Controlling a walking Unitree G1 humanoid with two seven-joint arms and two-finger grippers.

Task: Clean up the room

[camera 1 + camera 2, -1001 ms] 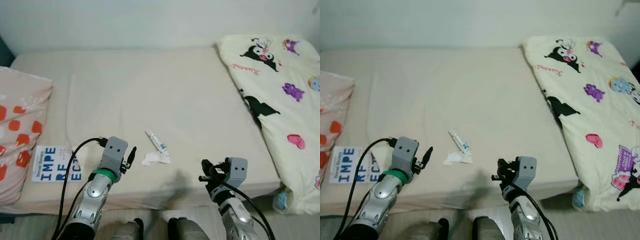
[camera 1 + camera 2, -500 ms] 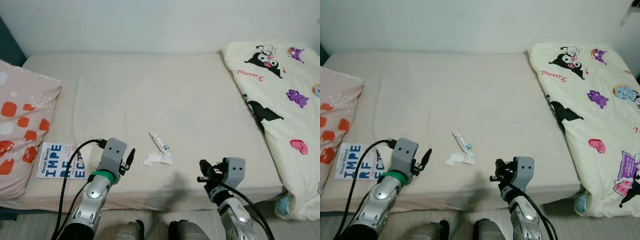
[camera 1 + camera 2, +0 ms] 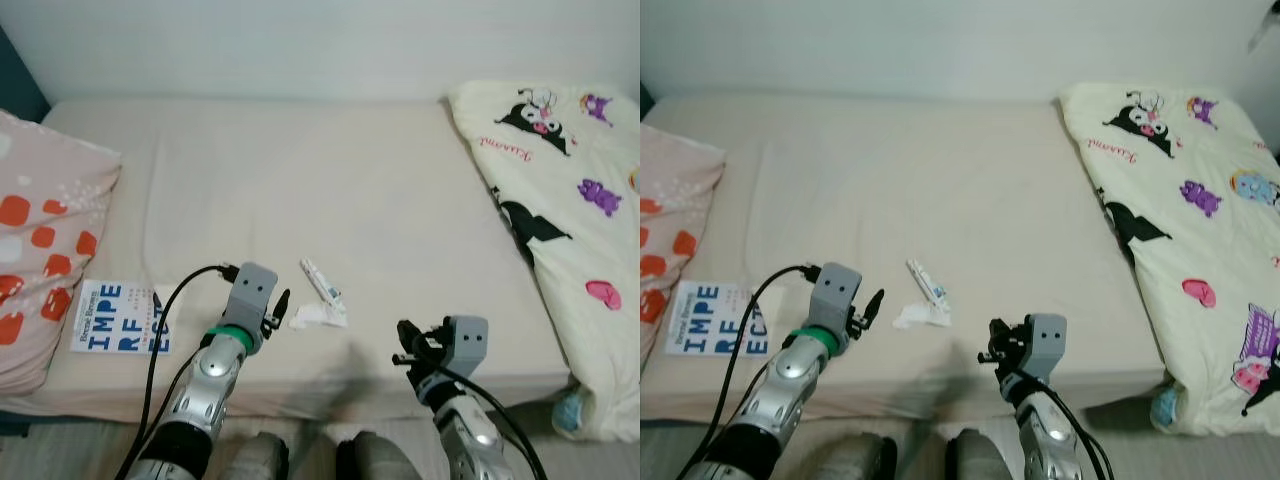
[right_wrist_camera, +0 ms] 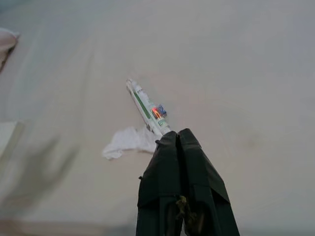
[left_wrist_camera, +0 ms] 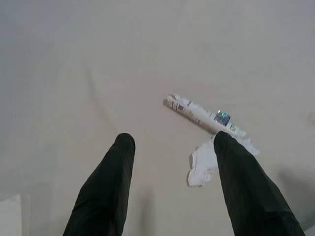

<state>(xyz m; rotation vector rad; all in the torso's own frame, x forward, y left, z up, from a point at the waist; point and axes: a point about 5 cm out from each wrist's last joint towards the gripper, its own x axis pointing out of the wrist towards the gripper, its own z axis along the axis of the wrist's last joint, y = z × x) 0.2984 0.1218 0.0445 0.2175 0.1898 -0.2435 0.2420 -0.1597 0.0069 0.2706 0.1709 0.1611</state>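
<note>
Right gripper (image 3: 408, 345): hovered over the near edge of the bed, right of the rubbish and apart from it; fingers (image 4: 179, 162) pressed together with nothing between them. Sat at much the same spot as a second before.

Left gripper (image 3: 281, 303): reached forward over the mattress, just left of the tissue; fingers (image 5: 118, 167) spread wide with nothing between them, tips short of the tissue and tube. Had moved rightward, closer to the tissue than half a second earlier, when a clear strip of sheet lay between.

Crumpled tissue (image 3: 318, 316): lay on the sheet near the front edge, between the two grippers, touching the near end of the tube. Had not shifted.

Tube (image 3: 322, 282): white, with green and blue print, lay flat at a slant just beyond the tissue, cap end pointing away toward the wall. Same place as before.

Book (image 3: 121, 317): blue block lettering on white, lay flat at the left front of the bed, beside the pillow; the left arm's black cable now crossed near its right edge.

Pillow (image 3: 40, 250): pink with orange and white patches, at the left end.

Bed (image 3: 300, 180): beige sheet, lightly creased.

Blanket (image 3: 570, 200): cream with cartoon prints, heaped along the right side and hanging over the front corner.

Wall (image 3: 300, 45): pale, behind the bed.
</note>
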